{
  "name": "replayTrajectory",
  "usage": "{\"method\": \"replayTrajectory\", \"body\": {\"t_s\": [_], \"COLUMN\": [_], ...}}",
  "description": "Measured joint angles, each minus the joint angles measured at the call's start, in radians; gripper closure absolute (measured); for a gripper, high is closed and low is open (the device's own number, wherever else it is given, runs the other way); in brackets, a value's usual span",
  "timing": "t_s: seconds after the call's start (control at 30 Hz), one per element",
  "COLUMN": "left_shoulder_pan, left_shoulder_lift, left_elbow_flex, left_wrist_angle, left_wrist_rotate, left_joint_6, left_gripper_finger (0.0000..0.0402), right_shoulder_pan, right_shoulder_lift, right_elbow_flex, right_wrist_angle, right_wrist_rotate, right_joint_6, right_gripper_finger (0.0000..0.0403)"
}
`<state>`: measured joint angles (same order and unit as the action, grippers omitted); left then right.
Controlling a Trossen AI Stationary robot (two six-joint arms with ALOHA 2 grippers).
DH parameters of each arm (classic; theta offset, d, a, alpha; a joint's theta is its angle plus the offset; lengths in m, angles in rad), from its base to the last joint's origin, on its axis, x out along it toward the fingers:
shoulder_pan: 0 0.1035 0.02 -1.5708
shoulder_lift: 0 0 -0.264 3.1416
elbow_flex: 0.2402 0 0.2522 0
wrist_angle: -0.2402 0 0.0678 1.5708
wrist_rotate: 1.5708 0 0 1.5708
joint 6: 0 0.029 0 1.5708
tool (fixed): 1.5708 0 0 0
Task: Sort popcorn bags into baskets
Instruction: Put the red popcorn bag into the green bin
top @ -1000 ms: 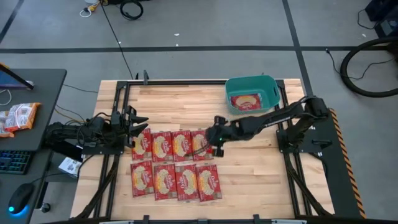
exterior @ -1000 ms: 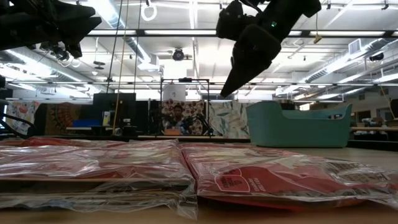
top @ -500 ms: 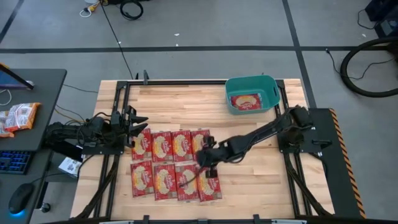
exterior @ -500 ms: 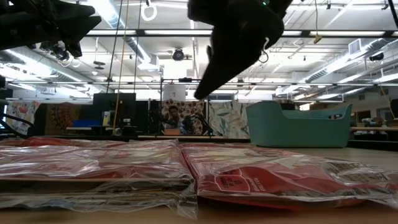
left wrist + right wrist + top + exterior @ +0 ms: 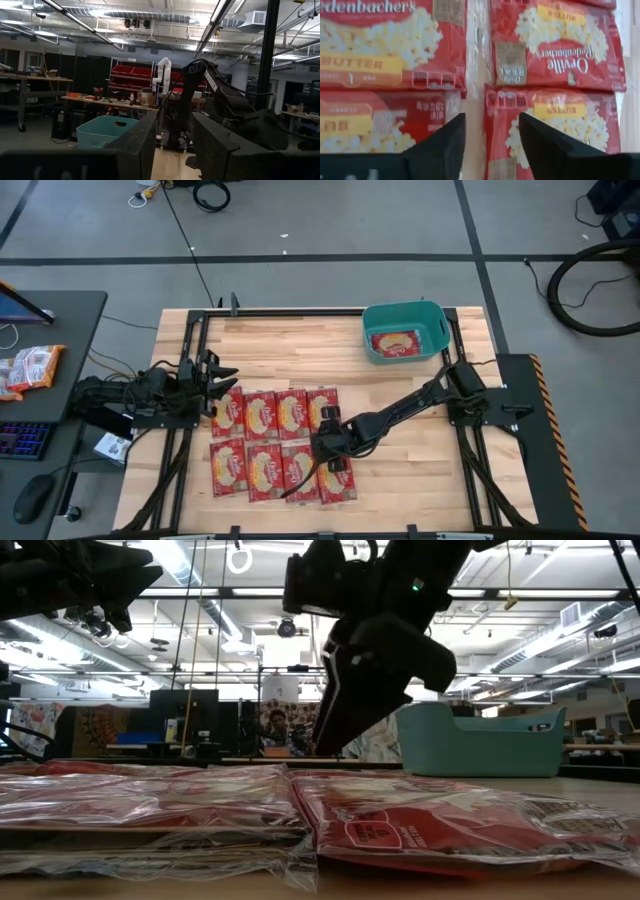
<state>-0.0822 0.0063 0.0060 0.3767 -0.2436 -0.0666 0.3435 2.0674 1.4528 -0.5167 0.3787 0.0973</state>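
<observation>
Eight flat red popcorn packets with pale yellow popcorn pictures (image 5: 283, 446) laid in two rows of four on the wooden slatted counter (image 5: 290, 350), edges touching or nearly so. Ninth red packet (image 5: 396, 341) flat inside the teal plastic tub with rounded rim (image 5: 436, 324), at the counter's far right.

Right gripper (image 5: 325, 452) low over the near row, above the seam between the two rightmost packets. Jaws apart, holding nothing; in the right wrist view, both dark fingers (image 5: 441, 142) straddling the gap where four packets meet, bare wood showing between. Cannot tell whether fingertips touch the wrappers. Right arm stretched long and diagonal from its base at the counter's right edge, wrist pitched down; in the low view, gripper (image 5: 335, 715) angled steeply toward the packets.

Left gripper (image 5: 222, 374) at the counter's left edge, just beside the far-left packet of the far row, level and pointing across the counter. Jaws apart, empty.
</observation>
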Motion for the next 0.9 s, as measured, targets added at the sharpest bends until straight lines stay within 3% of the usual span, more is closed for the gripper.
{"method": "replayTrajectory", "body": {"t_s": [0.27,0.9], "left_shoulder_pan": [0.0,0.0], "left_shoulder_lift": [0.0,0.0], "left_elbow_flex": [0.0,0.0], "left_wrist_angle": [-0.001,0.0], "left_wrist_rotate": [0.0,0.0], "left_joint_6": [0.0,0.001], "left_gripper_finger": [0.0276,0.0276], "right_shoulder_pan": [0.001,0.01], "right_shoulder_lift": [0.01,0.01], "right_elbow_flex": [-0.025,-0.037], "right_wrist_angle": [0.008,0.01], "right_wrist_rotate": [0.024,0.068], "right_joint_6": [-0.03,-0.09], "right_gripper_finger": [0.0175,0.0197]}}
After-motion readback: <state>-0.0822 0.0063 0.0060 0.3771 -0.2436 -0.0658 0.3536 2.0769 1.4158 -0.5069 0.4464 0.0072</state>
